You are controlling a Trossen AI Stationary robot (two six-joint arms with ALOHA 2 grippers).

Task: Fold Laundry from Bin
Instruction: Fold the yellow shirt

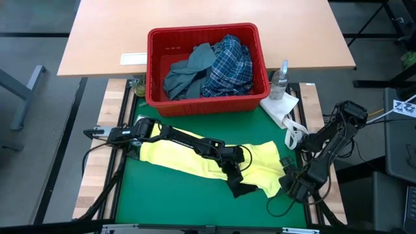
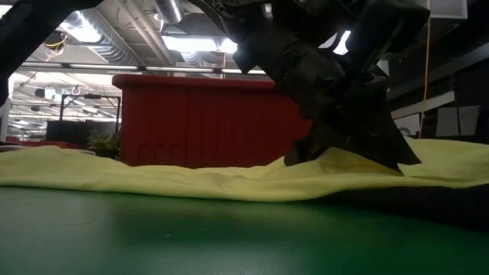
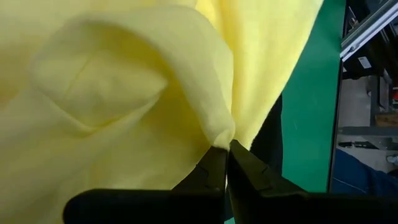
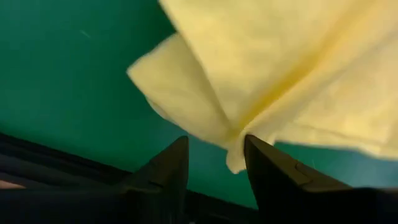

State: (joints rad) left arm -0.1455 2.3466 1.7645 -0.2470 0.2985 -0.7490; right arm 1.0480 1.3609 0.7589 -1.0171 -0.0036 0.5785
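On the green mat at the near end of the table (image 1: 195,195), the yellow garment (image 1: 188,159) lies spread across, and my left gripper (image 3: 227,163) is pinched tight on a fold of it at its near edge, toward its right-hand end, the fingertips pressed together with cloth bunched between them. My right gripper (image 4: 214,163) stands partly open at the garment's right-hand corner, the corner hanging just between its fingers (image 4: 168,165) but, as far as I can judge, not yet clamped. The risk I see is this: if I lift or pull with the left before the right has a hold, the cloth will drag and crumple into a heap rather than fold flat; the thin pinch could also slip free. My left arm stretches low and long across the mat from the left side, wrist bent down onto the cloth; my right arm is folded back on itself at the table's right edge. The red bin (image 1: 207,101) sits behind, still holding the plaid shirt (image 1: 227,62) and a grey-blue garment (image 1: 188,71).
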